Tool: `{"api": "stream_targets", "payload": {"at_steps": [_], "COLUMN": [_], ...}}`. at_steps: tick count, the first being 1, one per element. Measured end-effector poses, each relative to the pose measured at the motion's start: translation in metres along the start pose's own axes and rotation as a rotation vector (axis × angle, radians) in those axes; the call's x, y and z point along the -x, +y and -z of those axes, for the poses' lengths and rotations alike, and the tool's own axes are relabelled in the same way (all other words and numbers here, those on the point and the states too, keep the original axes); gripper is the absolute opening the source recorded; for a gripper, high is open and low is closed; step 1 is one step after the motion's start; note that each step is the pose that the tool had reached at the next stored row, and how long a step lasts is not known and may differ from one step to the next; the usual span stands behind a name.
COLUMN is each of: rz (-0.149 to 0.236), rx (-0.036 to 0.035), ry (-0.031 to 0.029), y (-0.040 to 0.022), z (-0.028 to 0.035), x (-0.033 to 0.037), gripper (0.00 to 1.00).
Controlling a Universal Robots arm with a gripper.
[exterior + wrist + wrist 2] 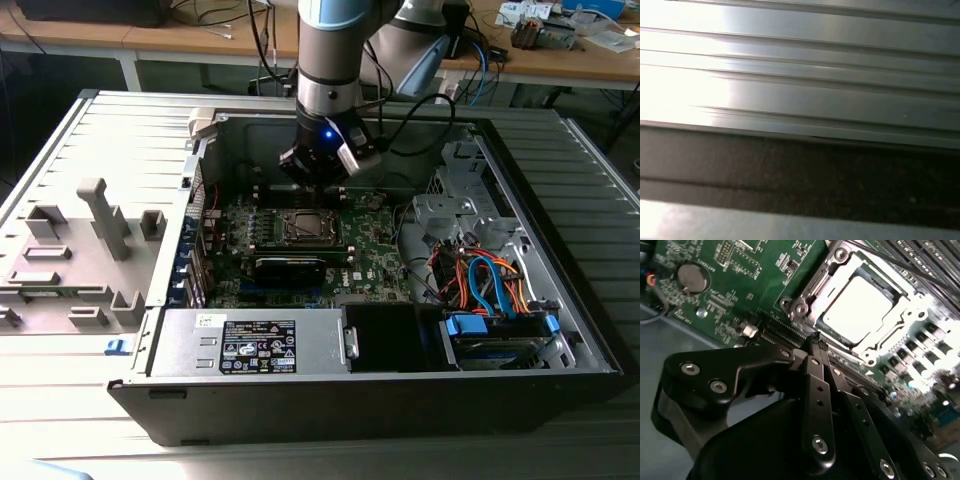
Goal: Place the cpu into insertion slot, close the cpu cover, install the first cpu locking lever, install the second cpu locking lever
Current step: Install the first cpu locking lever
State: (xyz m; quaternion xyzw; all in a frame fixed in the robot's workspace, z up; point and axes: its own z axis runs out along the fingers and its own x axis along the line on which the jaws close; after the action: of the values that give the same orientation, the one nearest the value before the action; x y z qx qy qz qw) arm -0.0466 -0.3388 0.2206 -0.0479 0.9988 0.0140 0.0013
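Second wrist view puts our black metal fingers [816, 342] pressed together, tips meeting with nothing between them, hovering just beside the near edge of the small square silver-rimmed insertion slot [791, 306]. We see the flat square cpu with its pale silvery-grey face [856, 306] already lying in that slot, and the thin silver frame-shaped cpu cover [888, 336] appears folded down around it, the chip showing through its cut-out middle. We judge the chip light, rigid and fragile, best taken by its edges and never pressed on its face. The cover looks like thin stiff sheet metal, and we cannot make out the locking levers clearly. Around the slot spreads the green circuit board [735, 287]; in the exterior view the open grey computer case [80, 130] holds it, lying on the ribbed grey bench [600, 160].
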Motion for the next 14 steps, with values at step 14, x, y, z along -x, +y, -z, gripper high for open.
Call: {"api": "stream_targets", "payload": {"at_steps": [14], "rz": [-0.013], "rx": [0.0043], "ry": [-0.0007], "y": [-0.0369], "z": [0.002], "x": [-0.0036], "gripper": [0.11]}}
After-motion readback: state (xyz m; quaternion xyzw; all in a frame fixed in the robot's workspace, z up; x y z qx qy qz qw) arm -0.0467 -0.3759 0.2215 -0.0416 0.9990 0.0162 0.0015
